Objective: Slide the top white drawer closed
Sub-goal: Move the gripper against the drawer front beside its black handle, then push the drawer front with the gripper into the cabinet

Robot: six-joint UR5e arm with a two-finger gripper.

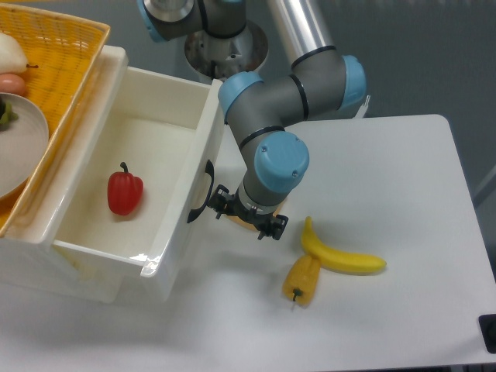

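Observation:
The top white drawer (174,116) stands pulled out toward the right. Its front panel with the curved black handle (199,194) faces the table. A red bell pepper (124,192) lies inside it. My gripper (246,217) points down just right of the handle, close to the front panel. The wrist above does not hide its fingertips. Its black finger links (273,225) are spread to both sides, so it looks open. A small tan thing (236,221) shows under it; I cannot tell what it is.
A yellow wicker basket (66,54) with a plate and food sits on top of the cabinet at the left. A banana (341,256) and a yellow pepper (302,279) lie on the white table (403,194) right of the gripper.

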